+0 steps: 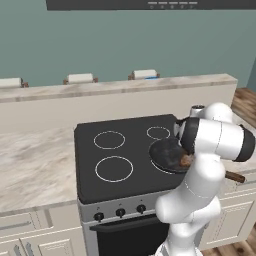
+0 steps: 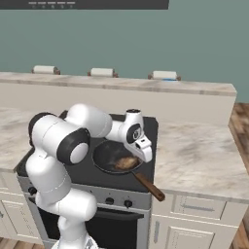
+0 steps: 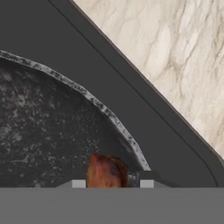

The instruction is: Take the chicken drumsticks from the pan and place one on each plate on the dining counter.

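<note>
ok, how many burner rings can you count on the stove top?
3 in the left base view: back left, front left, back right. The pan sits at front right, and the arm covers part of it, so a fourth ring may be hidden underneath.

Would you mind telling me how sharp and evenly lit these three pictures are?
Left base view: soft, flat light, no glare on the black stove top. Right base view: equally soft; the golden-brown chicken drumstick in the round black frying pan looks blurry. Hand view: coarse close-up, drumstick pixelated between the gripper tips.
</note>
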